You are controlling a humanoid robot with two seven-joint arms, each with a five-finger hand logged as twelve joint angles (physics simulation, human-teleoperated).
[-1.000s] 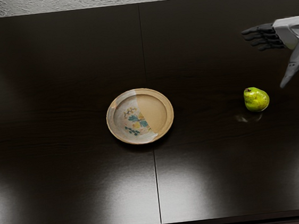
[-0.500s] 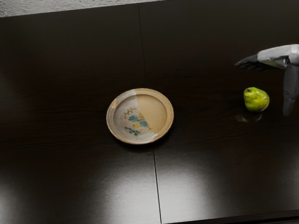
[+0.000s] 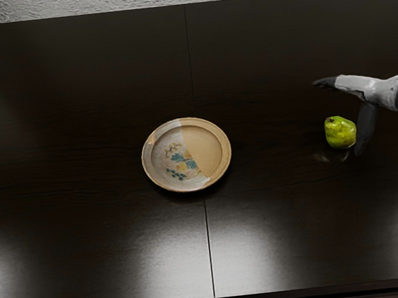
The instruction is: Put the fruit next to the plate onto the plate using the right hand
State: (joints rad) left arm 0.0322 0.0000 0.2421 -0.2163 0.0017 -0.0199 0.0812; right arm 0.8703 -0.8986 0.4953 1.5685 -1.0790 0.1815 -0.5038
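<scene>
Right hand [image 3: 366, 92] beside one pear [image 3: 340, 132], one plate [image 3: 221, 151]

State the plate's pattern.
Round tan ceramic plate: half cream with blue-yellow floral motif, half plain tan; head view.

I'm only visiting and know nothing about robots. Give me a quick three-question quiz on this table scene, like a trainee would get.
1. True or false: the green pear lies on the round beige ceramic plate with the floral pattern.
2. Which hand is right beside the pear? A) the left one B) the right hand C) both
3. Fill in: the right hand's fingers are ____, holding nothing.

Key: 1 false, the pear sits on the table to the right of the plate; 2 B; 3 open.
</scene>
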